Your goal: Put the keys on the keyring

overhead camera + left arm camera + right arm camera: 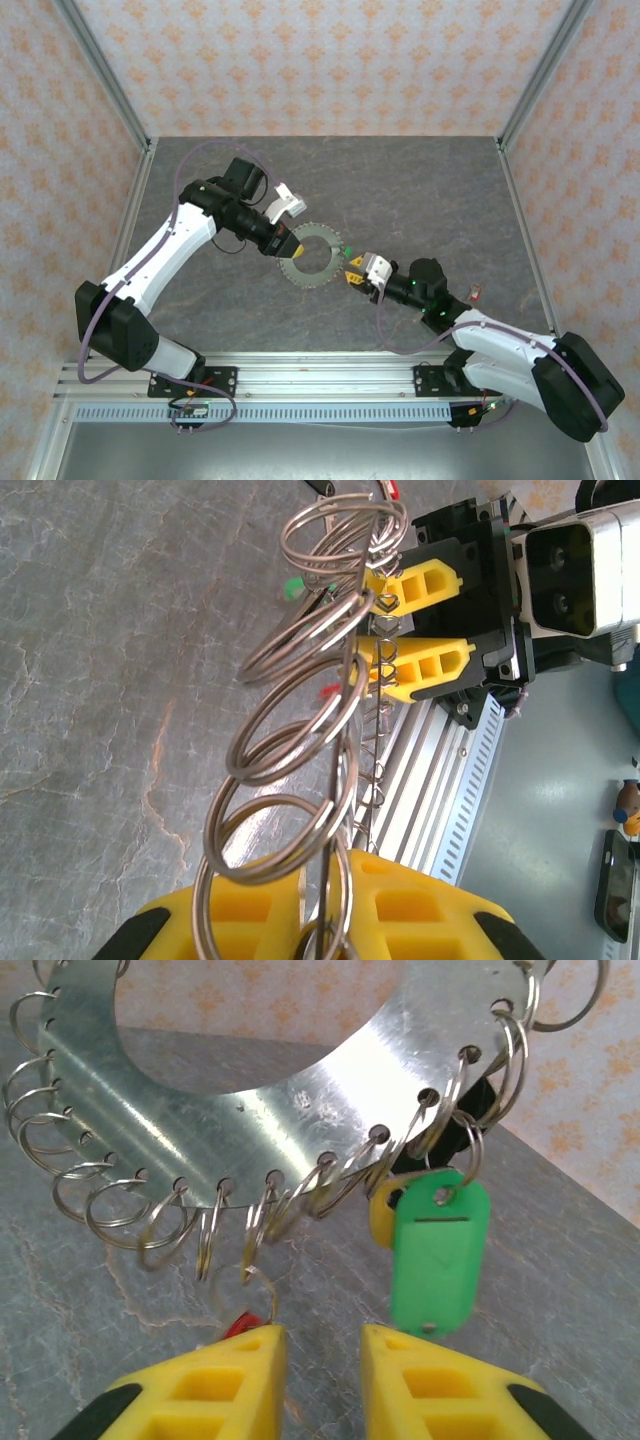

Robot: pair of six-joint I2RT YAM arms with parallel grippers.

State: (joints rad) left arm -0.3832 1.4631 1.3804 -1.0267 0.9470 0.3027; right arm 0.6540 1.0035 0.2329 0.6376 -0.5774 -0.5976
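The keyring [322, 236] is a flat metal disc with a wide hole and several small split rings round its rim [300, 1110]. It is held off the table, with my left gripper [283, 243] shut on its left edge; in the left wrist view the yellow fingers [400, 900] clamp the plate edge-on [340, 780]. A green key tag [440, 1250] hangs from the rim, with a yellow tag [381, 1218] and a black one [470, 1130] behind it. A red tag [238, 1322] shows by the left finger of my open right gripper [320, 1360], which sits below the rim [352, 275].
A small reddish item [474, 293] lies on the grey stone-patterned table [420, 190] behind the right arm. Patterned walls enclose the table on three sides. An aluminium rail [320, 375] runs along the near edge.
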